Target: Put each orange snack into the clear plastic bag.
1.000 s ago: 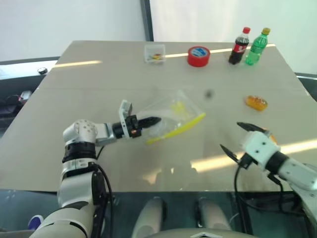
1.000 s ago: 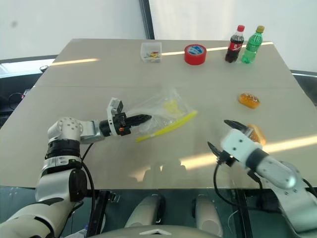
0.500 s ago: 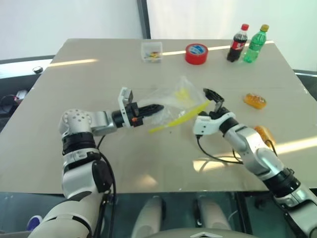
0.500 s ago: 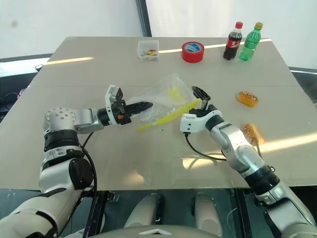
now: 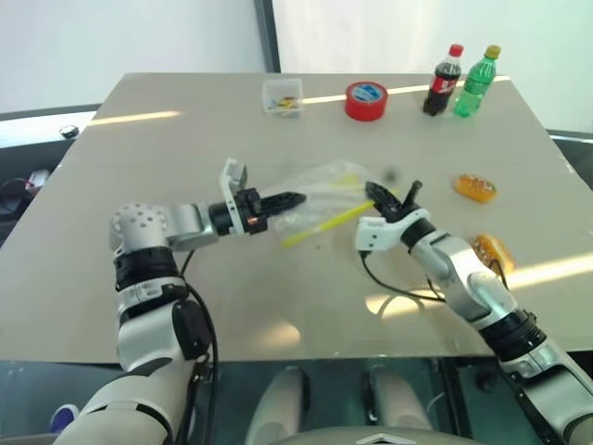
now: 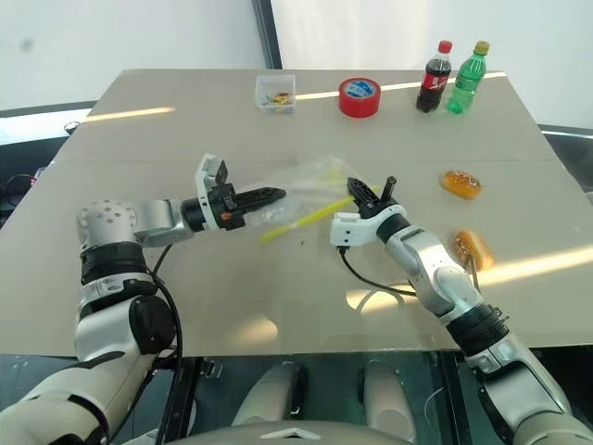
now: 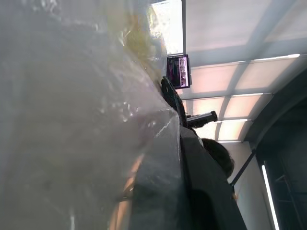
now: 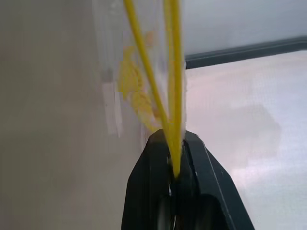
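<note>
On the bench [image 5: 139, 148], the clear bag [image 5: 315, 190] hangs between both arms: left fingers [image 5: 289, 198] clamp its 9 o'clock end, right fingers [image 8: 175, 158] pinch its yellow strip. Two orange snacks [image 5: 476, 188] [image 5: 492, 250] lie at 3 o'clock, well apart from the fingers.

Two orange snacks [image 5: 476, 189] [image 5: 492, 250], one clear plastic bag [image 5: 320, 190], two bottles [image 5: 447, 81] [image 5: 477, 82], one red tape roll [image 5: 368, 101], one small clear box [image 5: 283, 96].
</note>
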